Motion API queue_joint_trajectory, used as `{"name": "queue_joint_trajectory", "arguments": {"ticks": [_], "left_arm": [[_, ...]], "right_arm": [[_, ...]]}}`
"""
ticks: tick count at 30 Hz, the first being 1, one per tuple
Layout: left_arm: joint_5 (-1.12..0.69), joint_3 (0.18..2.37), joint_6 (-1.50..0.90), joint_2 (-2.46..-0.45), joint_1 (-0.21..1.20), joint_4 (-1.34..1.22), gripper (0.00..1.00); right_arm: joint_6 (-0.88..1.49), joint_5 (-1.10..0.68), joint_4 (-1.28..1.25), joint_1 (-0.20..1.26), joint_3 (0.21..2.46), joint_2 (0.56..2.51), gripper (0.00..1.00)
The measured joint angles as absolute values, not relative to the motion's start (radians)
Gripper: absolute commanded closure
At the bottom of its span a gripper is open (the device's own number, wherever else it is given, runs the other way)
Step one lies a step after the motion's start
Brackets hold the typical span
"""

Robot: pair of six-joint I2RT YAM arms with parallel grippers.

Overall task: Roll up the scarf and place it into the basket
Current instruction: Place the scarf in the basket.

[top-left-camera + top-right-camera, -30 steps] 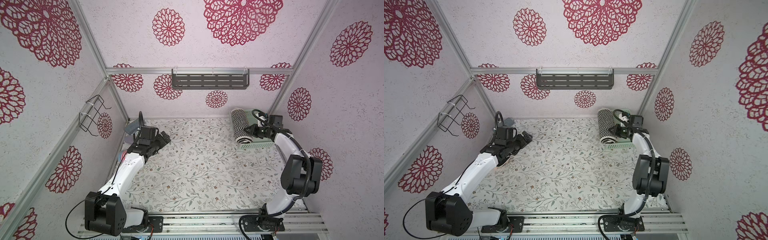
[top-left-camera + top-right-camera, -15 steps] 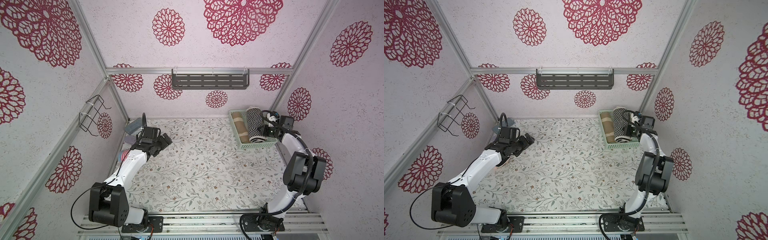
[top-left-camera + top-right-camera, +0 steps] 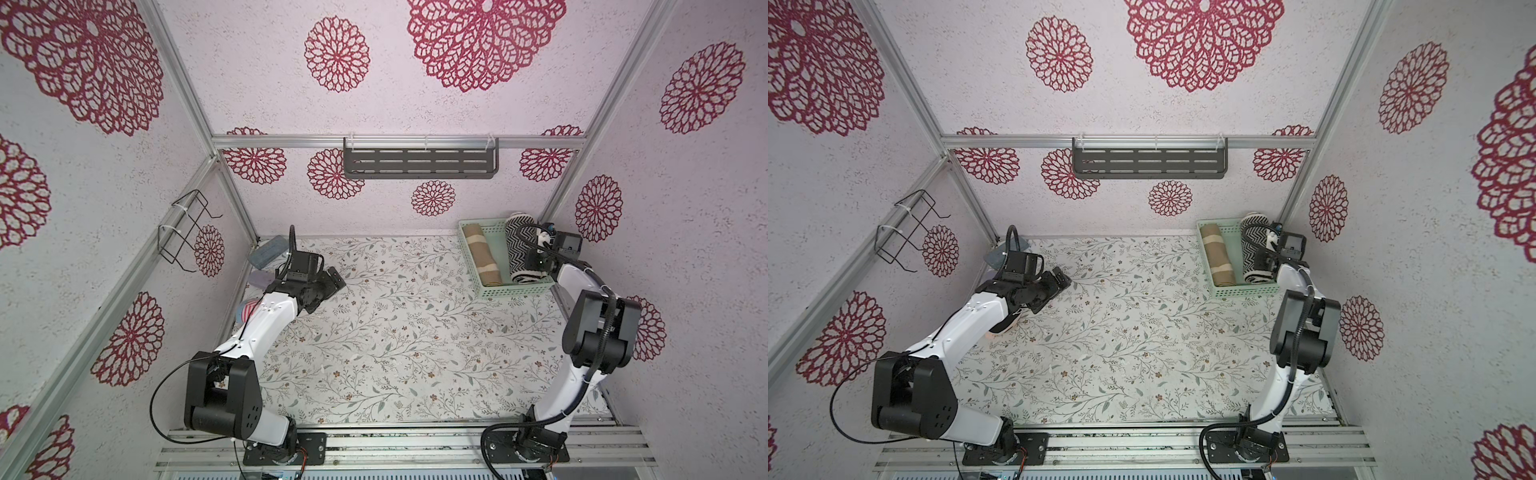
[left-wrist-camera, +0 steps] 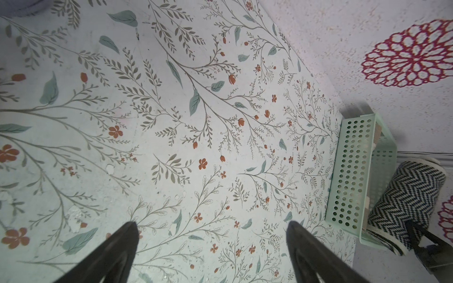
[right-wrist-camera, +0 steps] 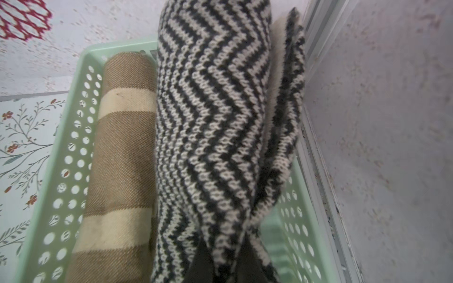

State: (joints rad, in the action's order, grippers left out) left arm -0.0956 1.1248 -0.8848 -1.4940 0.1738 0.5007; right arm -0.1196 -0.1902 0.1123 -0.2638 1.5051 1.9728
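At the table's (image 3: 415, 332) nine o'clock edge, the left gripper (image 3: 332, 283) hangs with jaws spread wide, holding nothing. At two o'clock the mint basket (image 3: 517, 292) holds a tan striped roll (image 3: 482, 255). On that roll's three o'clock side the rolled zigzag scarf (image 3: 519, 249) lies inside, the right gripper (image 3: 533, 261) clenched on its near end.

In basket (image 3: 515, 293): scarf (image 3: 517, 249) on rt side, roll (image 3: 482, 257) on left. Desk (image 3: 395, 332) spreads left & before basket; shelf (image 3: 419, 163) behind-left, on wall.

Knitted scarf (image 5: 213, 127); perforated, smooth plastic basket (image 5: 73, 156).
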Motion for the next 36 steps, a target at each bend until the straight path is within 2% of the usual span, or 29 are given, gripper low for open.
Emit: {"name": "queue_joint_trajectory", "arguments": {"ticks": [8,17,21,23,24,30,36], "left_arm": [[-0.1,1.144,-0.886,-1.523,0.174,0.503,0.03],[-0.102,1.146,-0.887,-1.533,0.174,0.507,0.02],[-0.105,1.15,-0.888,-1.547,0.174,0.507,0.02],[-0.108,1.153,-0.888,-1.557,0.174,0.507,0.02],[-0.11,1.156,-0.888,-1.562,0.174,0.507,0.02],[-0.118,1.163,-0.891,-1.573,0.174,0.507,0.02],[-0.119,1.163,-0.891,-1.573,0.175,0.506,0.02]], "right_arm": [[-0.121,-0.266,0.236,-0.27,1.637,2.139,1.0],[-0.103,-0.469,0.424,-0.31,1.924,2.346,0.99],[-0.071,-0.449,0.478,-0.316,2.005,2.403,0.74],[-0.052,-0.42,0.49,-0.318,2.016,2.409,0.58],[-0.045,-0.41,0.495,-0.318,2.018,2.409,0.55],[-0.024,-0.388,0.491,-0.317,2.009,2.4,0.49],[-0.004,-0.37,0.457,-0.318,1.909,2.315,0.44]]}}
